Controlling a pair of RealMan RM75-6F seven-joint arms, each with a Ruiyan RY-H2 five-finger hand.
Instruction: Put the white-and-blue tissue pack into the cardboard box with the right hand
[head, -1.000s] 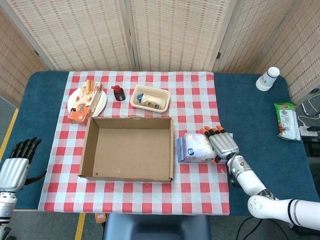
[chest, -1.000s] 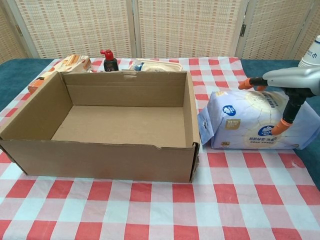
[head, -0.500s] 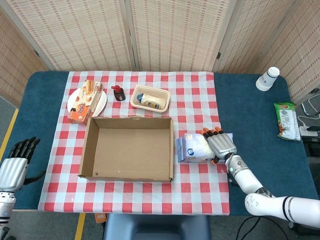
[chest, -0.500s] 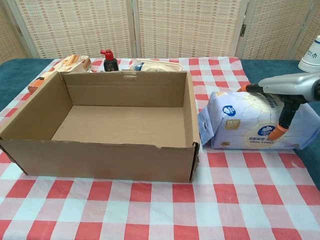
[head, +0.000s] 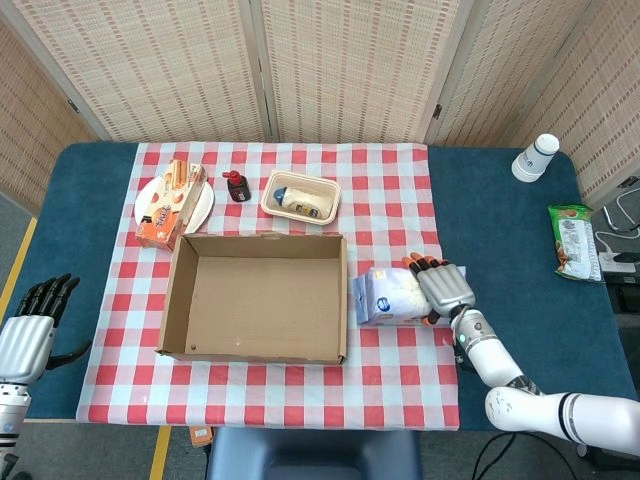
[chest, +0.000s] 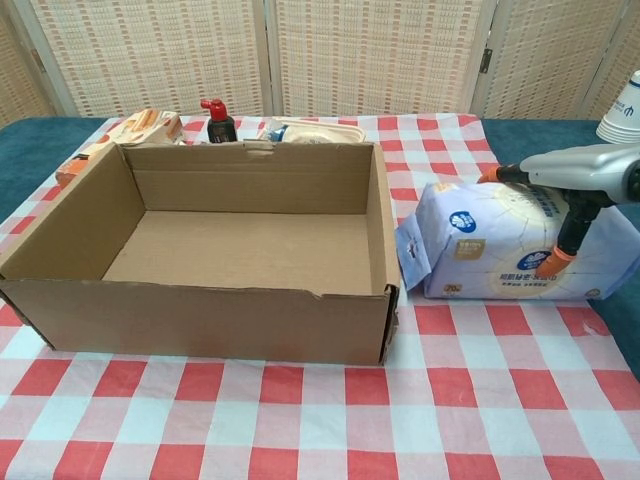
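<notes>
The white-and-blue tissue pack (head: 388, 295) (chest: 490, 250) lies on the checked cloth just right of the open cardboard box (head: 260, 300) (chest: 240, 250), which holds nothing. My right hand (head: 445, 288) (chest: 575, 185) is on the pack. Its fingers (chest: 500, 175) reach over the top to the far edge, and its thumb presses the near face. The pack still rests on the table. Over the table's lower left corner, my left hand (head: 30, 325) hangs with its fingers apart and holds nothing; the chest view does not show it.
Behind the box are a plate with an orange snack box (head: 170, 205), a dark red-capped bottle (head: 237, 186) (chest: 219, 120) and a beige tray (head: 300, 196). A paper cup (head: 535, 157) and a green snack bag (head: 573, 240) sit far right on the blue table.
My right hand has come down onto the pack and its thumb has closed in against the near face. The pack has shifted only slightly. The left hand stayed put.
</notes>
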